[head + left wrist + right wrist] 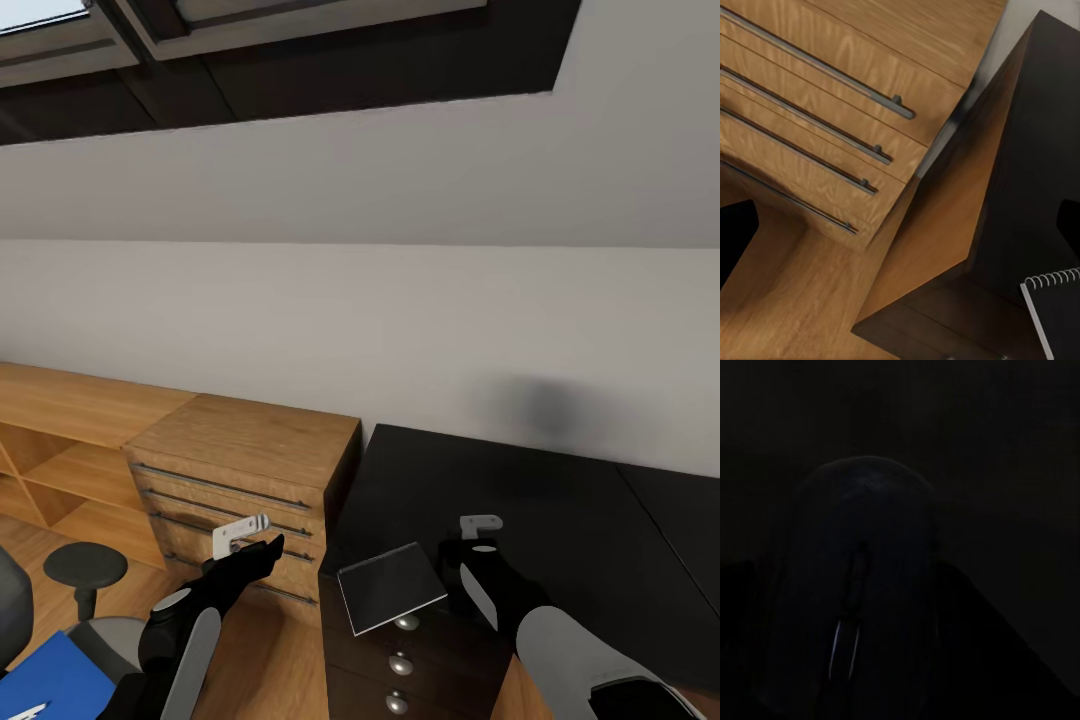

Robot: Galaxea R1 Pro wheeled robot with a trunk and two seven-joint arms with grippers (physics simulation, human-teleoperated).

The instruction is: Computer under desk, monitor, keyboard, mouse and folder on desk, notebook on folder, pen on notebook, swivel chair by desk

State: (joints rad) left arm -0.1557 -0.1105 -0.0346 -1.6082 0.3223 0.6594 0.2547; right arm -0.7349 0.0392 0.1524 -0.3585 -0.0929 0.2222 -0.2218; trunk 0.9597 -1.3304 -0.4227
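Head view: right claw (480, 535) low over the desk (560, 520) gripping the mouse (859, 600) — left claw's (245, 540) state unclear.

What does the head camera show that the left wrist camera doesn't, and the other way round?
From the head: the skylights, the blue folder and the swivel chair. From the left wrist: the wire binding on the notebook, too fine to make out from the head. Both: the wooden drawer unit, the black desk and the notebook.

A glossy black desk (560, 510) holds a dark grey notebook (392, 585). Beside it stands a light wood-grain drawer unit (245, 450), and a bright blue folder (50, 680) lies on the grey swivel chair (12, 605).
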